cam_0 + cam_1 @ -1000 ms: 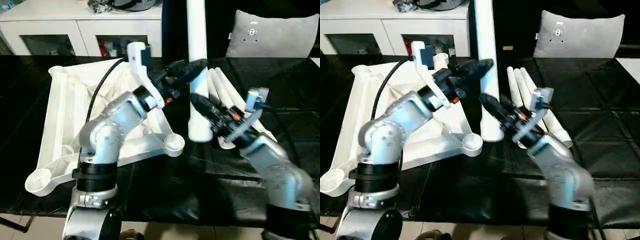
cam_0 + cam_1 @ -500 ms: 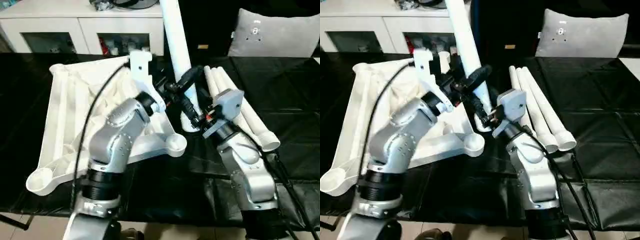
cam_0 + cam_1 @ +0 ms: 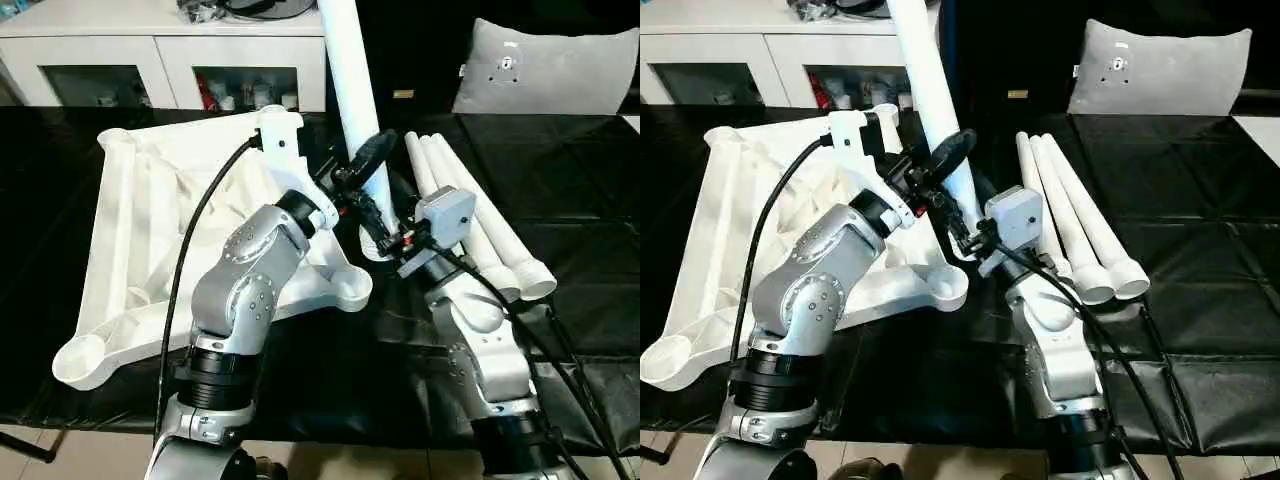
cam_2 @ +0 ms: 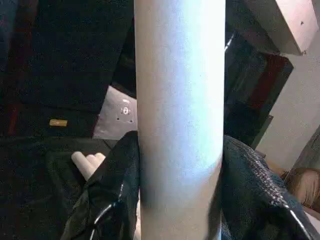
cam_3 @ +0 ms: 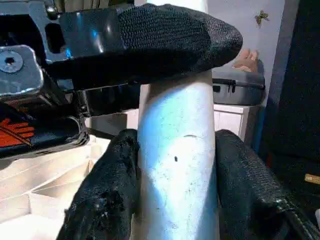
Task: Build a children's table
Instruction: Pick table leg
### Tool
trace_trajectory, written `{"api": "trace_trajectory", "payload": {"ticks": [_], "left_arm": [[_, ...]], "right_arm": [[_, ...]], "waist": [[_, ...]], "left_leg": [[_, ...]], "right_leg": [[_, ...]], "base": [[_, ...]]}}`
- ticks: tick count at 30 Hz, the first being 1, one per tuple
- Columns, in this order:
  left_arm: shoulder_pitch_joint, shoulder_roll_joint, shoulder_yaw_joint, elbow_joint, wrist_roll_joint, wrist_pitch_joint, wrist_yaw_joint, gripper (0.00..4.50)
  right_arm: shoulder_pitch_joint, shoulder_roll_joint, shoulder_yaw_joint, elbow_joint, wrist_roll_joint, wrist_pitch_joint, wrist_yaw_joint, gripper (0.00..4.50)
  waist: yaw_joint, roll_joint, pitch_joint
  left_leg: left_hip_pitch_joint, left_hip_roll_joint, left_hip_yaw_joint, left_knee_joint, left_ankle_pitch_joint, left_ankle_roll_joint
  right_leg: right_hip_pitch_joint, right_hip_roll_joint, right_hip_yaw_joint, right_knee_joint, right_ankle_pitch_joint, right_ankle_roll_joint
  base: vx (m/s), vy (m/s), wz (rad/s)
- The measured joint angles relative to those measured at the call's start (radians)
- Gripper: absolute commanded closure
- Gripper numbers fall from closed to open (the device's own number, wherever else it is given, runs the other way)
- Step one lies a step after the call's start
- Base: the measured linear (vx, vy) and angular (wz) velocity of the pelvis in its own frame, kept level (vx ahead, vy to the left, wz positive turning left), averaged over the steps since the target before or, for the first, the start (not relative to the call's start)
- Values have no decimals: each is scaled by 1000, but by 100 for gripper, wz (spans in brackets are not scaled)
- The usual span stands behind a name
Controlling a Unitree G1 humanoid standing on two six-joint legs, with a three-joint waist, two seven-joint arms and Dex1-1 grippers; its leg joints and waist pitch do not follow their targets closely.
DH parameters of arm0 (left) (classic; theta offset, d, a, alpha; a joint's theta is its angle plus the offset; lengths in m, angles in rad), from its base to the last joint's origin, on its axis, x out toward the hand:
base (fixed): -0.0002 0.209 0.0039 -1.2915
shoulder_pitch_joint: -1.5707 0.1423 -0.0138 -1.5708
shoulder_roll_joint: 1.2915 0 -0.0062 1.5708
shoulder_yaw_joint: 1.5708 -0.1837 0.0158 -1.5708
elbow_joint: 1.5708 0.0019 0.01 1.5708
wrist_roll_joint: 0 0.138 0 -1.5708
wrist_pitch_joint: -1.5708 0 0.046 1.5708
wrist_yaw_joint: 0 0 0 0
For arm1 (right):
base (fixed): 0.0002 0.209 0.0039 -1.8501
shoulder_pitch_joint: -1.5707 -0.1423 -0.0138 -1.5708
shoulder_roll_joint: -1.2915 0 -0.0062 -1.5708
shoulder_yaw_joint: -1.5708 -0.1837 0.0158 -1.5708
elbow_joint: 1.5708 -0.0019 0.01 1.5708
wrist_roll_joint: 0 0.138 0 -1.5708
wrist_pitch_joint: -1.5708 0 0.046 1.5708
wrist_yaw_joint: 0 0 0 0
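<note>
White leg (image 3: 352, 90): standing nearly upright, leaning a bit toward the cabinet, foot end sitting low by the tabletop's near corner socket (image 3: 350, 287).
L gripper (image 3: 362, 166): fingers pressing both sides of the leg, higher up.
R gripper (image 3: 378, 228): clamping same leg lower down, close under L.
Tabletop (image 3: 130, 240): lying underside up on black cloth (image 3: 90, 150), L arm crossing over it.
Spare legs (image 3: 470, 225): 3 lying side by side, just right of R arm.
Behind: white cabinet (image 3: 150, 50) w/ glass doors, grey cushion (image 3: 545, 65).
</note>
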Motion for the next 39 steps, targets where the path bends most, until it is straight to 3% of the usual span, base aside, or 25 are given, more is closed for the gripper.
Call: {"api": "trace_trajectory", "payload": {"ticks": [10, 11, 18, 20, 23, 27, 31, 34, 39], "left_arm": [[-1, 26, 12, 0, -6, 0, 0, 259], [-2, 32, 11, 0, 0, 0, 0, 259], [-9, 86, 41, 20, 50, -10, 42, 260], [-9, 102, 45, 20, 53, -11, 44, 260], [-34, 140, 46, 41, 53, -8, 26, 260], [-40, 191, 45, 45, 39, 31, -45, 260], [-59, 209, 49, 69, 4, 87, -78, 260], [-65, 225, 76, 66, -71, 155, -122, 260], [-65, 231, 152, 43, -305, 360, -208, 260]], "right_arm": [[-22, 9, 21, 34, -20, -20, -14, 263], [-24, 7, 21, 37, -24, -20, -22, 207], [-16, -19, 20, 16, 23, 48, 21, 148], [-11, -42, 13, -9, 36, 73, 27, 115], [9, -103, -23, -108, 154, 243, 79, 96], [18, -131, -120, -161, 316, 395, 98, 58], [-43, -175, -219, -146, 443, 519, 87, 20], [-64, -235, -236, -148, 522, 645, 131, 4], [-103, -266, -259, -119, 633, 792, 179, 0]], "waist": [[4, 0, 0], [4, 0, 0], [6, -1, 0], [11, 4, 0], [15, 5, 0], [10, 5, 0], [8, 3, 1], [10, -4, 0], [12, -15, 6]], "left_leg": [[0, 0, 1, 0, 0, 0], [0, 0, 1, 0, 0, 0], [0, 0, 1, 0, 0, 1], [-1, 0, 1, 1, 0, 0], [-1, -1, 1, 1, 1, 1], [-1, -1, 1, 1, 1, 2], [-1, -1, 3, 1, 4, 3], [0, -1, 4, 0, 5, 3], [-2, -1, 8, 1, 6, 5]], "right_leg": [[0, 0, 0, -1, 1, 1], [0, -1, 0, -1, 1, 1], [0, -1, 0, -1, 2, 1], [0, -1, 0, -2, 2, 1], [1, -2, 0, -2, 3, 2], [1, -2, 0, -2, 5, 3], [0, -3, 0, -2, 7, 2], [1, -3, 0, -2, 8, 2], [-1, -4, 1, -1, 8, 2]], "base": [[0, 0, 0], [0, 0, 0], [0, 0, 0], [0, 0, 0], [0, 0, 0], [0, 0, 0], [0, 0, 0], [0, 0, 0], [0, 0, 0]]}}
